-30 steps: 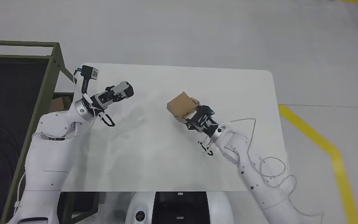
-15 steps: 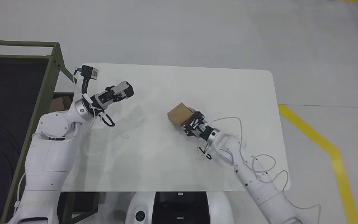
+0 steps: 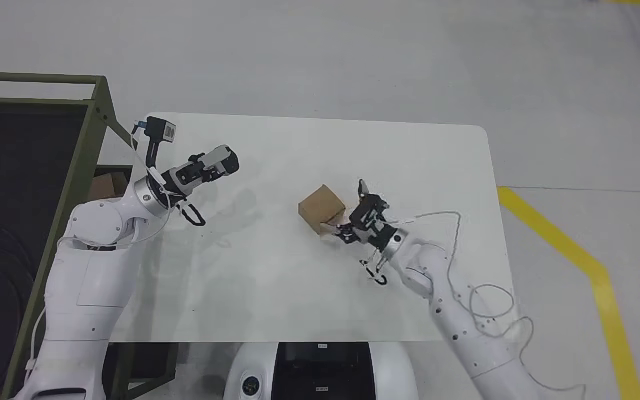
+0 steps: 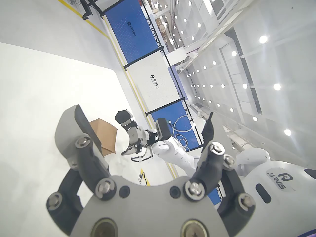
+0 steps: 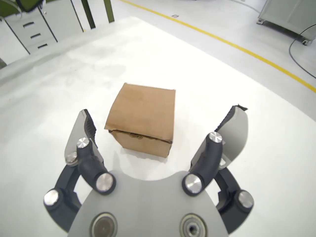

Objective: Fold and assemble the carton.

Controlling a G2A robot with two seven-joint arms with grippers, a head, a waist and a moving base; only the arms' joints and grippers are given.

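The carton [image 3: 322, 207] sits closed on the white surface [image 3: 420, 150], a little right of the middle and well in from every edge. One corner points toward the near edge. In the right wrist view, the seam along its lower front edge looks ragged. The right pincer [image 3: 351, 210] hangs just beside the carton on its right, fingers spread wide to either side of that face and not touching it. The left pincer [image 3: 230, 160] is also spread and holds nothing. It hovers over the left part of the surface, with a broad stretch of bare white top between it and the carton. A green frame [image 3: 95, 110] stands against the left edge. A thin cable [image 3: 440, 215] loops above the right part, reaching out past the right edge.
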